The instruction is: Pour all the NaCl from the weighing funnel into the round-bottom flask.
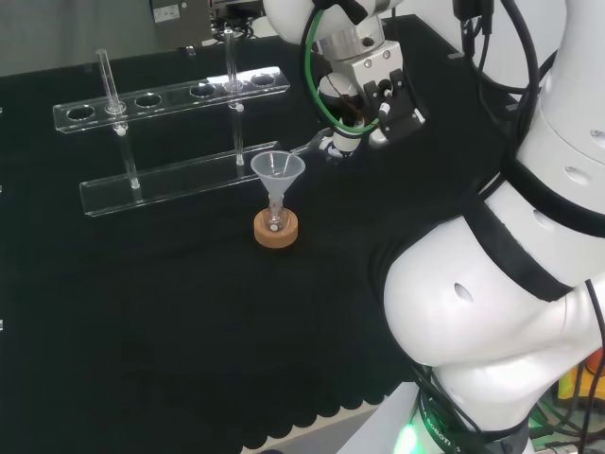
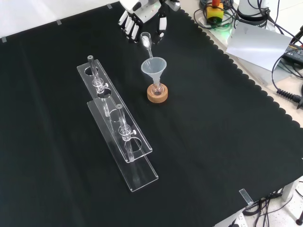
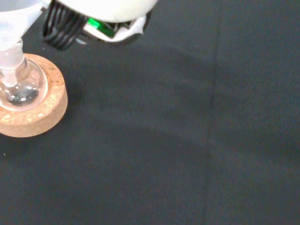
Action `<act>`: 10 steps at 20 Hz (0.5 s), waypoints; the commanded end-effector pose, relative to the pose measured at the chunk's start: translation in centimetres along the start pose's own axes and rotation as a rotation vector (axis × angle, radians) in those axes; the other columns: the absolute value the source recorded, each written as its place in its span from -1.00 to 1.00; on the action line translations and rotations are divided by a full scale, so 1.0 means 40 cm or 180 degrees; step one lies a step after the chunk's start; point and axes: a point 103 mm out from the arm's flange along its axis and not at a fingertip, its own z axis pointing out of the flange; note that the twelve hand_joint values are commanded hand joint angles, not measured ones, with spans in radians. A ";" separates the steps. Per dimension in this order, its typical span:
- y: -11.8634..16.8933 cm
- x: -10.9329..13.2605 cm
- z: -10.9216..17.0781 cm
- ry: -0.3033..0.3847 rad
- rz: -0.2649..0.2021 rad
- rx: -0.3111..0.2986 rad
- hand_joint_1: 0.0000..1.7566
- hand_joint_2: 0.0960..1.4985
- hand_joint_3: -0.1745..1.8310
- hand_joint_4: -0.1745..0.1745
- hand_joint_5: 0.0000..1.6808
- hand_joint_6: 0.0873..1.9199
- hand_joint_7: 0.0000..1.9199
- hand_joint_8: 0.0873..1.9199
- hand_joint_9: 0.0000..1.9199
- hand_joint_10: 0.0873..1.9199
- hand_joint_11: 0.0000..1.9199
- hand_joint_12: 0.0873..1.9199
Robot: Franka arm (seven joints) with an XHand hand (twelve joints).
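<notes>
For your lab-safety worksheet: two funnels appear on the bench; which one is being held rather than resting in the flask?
The small weighing funnel, tilted in the hand above the cloth. The larger funnel sits upright in the flask on its cork ring.

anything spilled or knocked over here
Nothing stands out. The flask sits upright in its cork ring with the funnel in its neck. The hand tilts the weighing funnel over it. No spill shows on the cloth.
</notes>
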 end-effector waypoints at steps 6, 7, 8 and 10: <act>0.006 0.019 -0.021 -0.0329 -0.0017 0.0102 0.25 -0.20 0.00 0.53 0.30 0.06 -0.32 -0.37 -0.19 -0.51 -0.60 0.35; 0.006 0.020 -0.022 -0.0360 -0.0012 0.0111 0.25 -0.20 0.00 0.54 0.30 0.06 -0.32 -0.37 -0.19 -0.51 -0.60 0.35; 0.007 0.022 -0.024 -0.0383 -0.0006 0.0121 0.25 -0.20 0.00 0.54 0.30 0.06 -0.32 -0.37 -0.19 -0.51 -0.60 0.35; 0.007 0.026 -0.028 -0.0453 0.0001 0.0134 0.25 -0.20 0.00 0.55 0.30 0.06 -0.32 -0.37 -0.19 -0.51 -0.60 0.35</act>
